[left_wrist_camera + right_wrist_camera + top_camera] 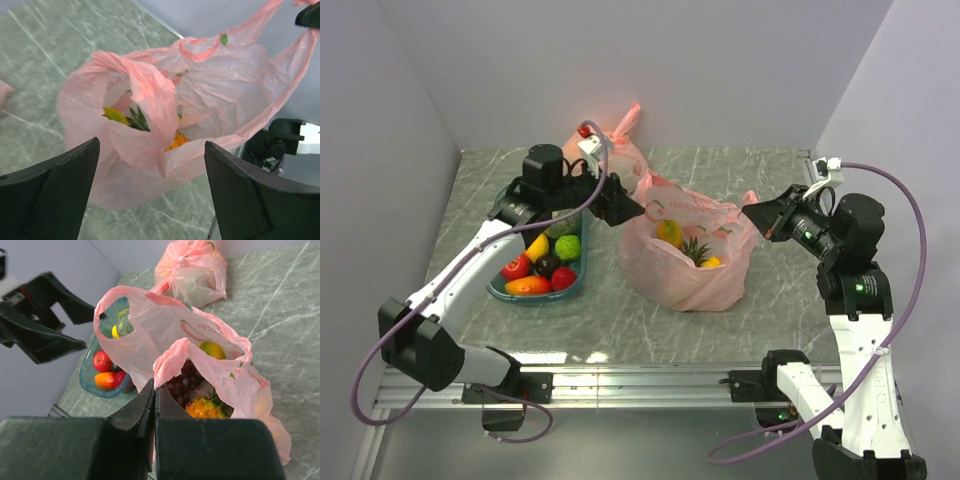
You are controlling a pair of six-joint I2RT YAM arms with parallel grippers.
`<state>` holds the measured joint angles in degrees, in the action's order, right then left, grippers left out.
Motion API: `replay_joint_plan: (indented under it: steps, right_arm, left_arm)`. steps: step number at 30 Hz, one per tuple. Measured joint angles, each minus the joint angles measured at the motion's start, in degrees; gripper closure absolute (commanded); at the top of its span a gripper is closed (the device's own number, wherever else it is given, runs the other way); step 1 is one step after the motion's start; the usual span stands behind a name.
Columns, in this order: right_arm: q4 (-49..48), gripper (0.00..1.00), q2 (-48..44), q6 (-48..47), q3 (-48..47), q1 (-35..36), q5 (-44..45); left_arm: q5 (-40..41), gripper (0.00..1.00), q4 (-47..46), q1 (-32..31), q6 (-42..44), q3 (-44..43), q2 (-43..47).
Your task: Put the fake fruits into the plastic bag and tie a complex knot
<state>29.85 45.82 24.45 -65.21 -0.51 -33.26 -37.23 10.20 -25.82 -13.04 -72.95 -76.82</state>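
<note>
The salmon-pink plastic bag point(685, 270) stands mid-table with its mouth open; no knot is in view. Inside it lie a mango point(669, 233), a pineapple point(202, 407) and purple grapes point(187, 382). My right gripper point(760, 218) is shut on the bag's right rim point(167, 360) and holds it up. Just left of the bag hovers my left gripper point(620, 210), open; its fingers point(55, 190) frame the bag point(150, 125) without touching it. More fake fruits sit in a teal tray point(500, 290): a red apple point(516, 266), an orange one point(528, 286) and a lime point(567, 247).
A paler pink bag point(615, 155), tied shut, stands at the back behind the left arm. Grey walls close in the table on three sides. The tray lies directly under the left forearm.
</note>
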Motion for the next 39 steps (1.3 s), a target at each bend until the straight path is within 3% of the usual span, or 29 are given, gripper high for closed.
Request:
replay_joint_plan:
  steps: [4, 7, 8, 11, 16, 21, 22, 23, 25, 26, 29, 34, 39]
  right_arm:
    - [-0.02, 1.00, -0.72, -1.14, 0.02, 0.00, 0.31]
    - [-0.04, 1.00, -1.03, -2.21, 0.04, 0.00, 0.26]
    - [-0.07, 1.00, -1.07, -2.71, 0.04, 0.00, 0.26]
    - [-0.13, 1.00, -1.01, -4.63, 0.02, 0.00, 0.98]
    - [-0.70, 1.00, -0.09, -7.82, -0.92, 0.00, 4.11]
    - [-4.02, 1.00, 0.02, -10.25, -1.27, 0.00, 4.72]
    - [-4.70, 1.00, -0.07, -10.67, -1.20, 0.00, 4.57]
    - [-5.44, 1.00, -0.17, -10.99, -1.09, 0.00, 4.15]
    - [-6.82, 1.00, -0.31, -11.72, -0.59, 0.00, 2.56]
    - [-7.69, 1.00, -0.42, -12.02, -0.02, 0.00, 1.33]
    - [-9.94, 1.00, -0.48, -12.98, 2.05, 0.00, -2.32]
    - [-12.24, 1.00, 0.22, -14.16, 4.46, 0.00, -7.34]
    - [-14.88, 1.00, -0.04, -14.93, 4.92, 0.00, -11.08]
  left_arm:
    - [0.63, 0.14, -1.22, -2.45, -0.98, -0.02, -3.02]
    - [1.81, 0.40, -3.13, -3.63, -2.10, -0.61, -5.38]
    - [2.38, 0.70, -3.52, -3.80, -2.62, -1.44, -6.54]
    - [2.36, 1.00, -3.85, -3.37, -3.43, -5.49, -9.53]
    - [0.68, 1.00, -4.76, 1.55, -4.09, -9.11, -7.45]
    - [-0.02, 1.00, -1.86, 3.08, 0.52, -6.47, 3.87]
    - [0.02, 0.95, -1.25, 3.06, 1.75, -5.22, 6.43]
    - [0.07, 0.74, -0.52, 2.97, 3.17, -3.82, 9.09]
    - [0.17, 0.56, 1.18, 2.99, 5.51, -1.38, 13.16]
    - [0.31, 0.38, 1.79, 3.13, 6.25, -0.39, 14.58]
    - [0.79, 0.22, 4.11, 3.28, 8.28, 0.50, 15.47]
    - [1.46, 0.15, 8.90, 3.37, 12.70, -4.37, 11.10]
    - [0.74, 0.09, 11.98, -0.22, 17.49, -18.38, 3.04]
